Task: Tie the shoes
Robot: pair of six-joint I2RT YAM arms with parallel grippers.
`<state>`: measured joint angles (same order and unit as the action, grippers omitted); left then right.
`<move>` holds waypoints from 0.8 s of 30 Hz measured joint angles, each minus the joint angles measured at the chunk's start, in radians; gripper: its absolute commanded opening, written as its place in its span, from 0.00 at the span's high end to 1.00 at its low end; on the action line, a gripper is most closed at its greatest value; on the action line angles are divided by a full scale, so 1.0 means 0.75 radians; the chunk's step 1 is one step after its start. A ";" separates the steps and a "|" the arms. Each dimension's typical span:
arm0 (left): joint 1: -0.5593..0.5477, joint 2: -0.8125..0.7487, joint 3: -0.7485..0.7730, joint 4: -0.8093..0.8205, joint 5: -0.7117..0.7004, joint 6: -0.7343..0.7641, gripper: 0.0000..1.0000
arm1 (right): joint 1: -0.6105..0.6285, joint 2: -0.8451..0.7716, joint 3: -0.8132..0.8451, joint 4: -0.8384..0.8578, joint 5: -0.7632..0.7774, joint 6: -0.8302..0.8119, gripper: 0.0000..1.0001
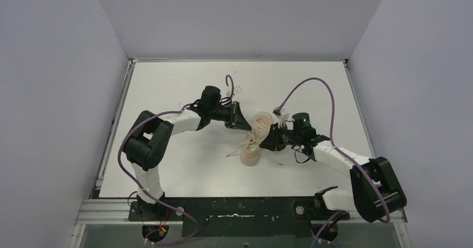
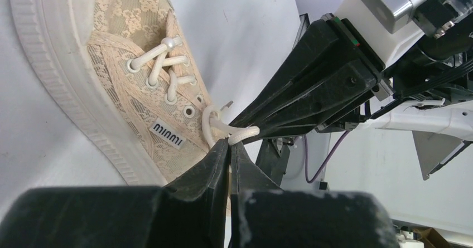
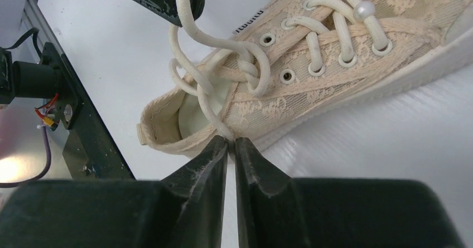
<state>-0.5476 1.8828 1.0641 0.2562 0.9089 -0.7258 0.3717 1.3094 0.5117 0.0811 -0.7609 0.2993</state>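
The shoes (image 1: 254, 139) are cinched best if the laces (image 3: 245, 64), pinched by both shut jaws, are drawn apart evenly.

Left arm (image 1: 167, 126) and right arm (image 1: 340, 156) angle inward. Left end effector (image 2: 228, 142) pinched on lace (image 2: 211, 122). Right end effector (image 3: 230, 142) nearly closed, seemingly likewise.

You can read only one thing: a small white tag (image 2: 167, 135) on the shoe's (image 2: 106, 53) side below the eyelets, printed "MIUMIU" in dark letters, upside down in the left wrist view.
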 measured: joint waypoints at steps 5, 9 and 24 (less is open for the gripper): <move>0.000 -0.066 -0.035 -0.054 -0.004 0.050 1.00 | 0.000 -0.128 -0.033 -0.009 0.069 0.017 1.00; -0.001 -0.136 -0.070 -0.146 -0.024 0.127 1.00 | -0.006 -0.137 -0.034 0.014 0.084 0.062 1.00; -0.084 -0.072 -0.060 -0.456 -0.101 0.363 1.00 | -0.013 0.028 0.034 -0.047 0.138 0.144 1.00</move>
<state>-0.6106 1.8290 1.0191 -0.0860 0.8333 -0.4538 0.3622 1.3308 0.5369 0.0460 -0.6575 0.4072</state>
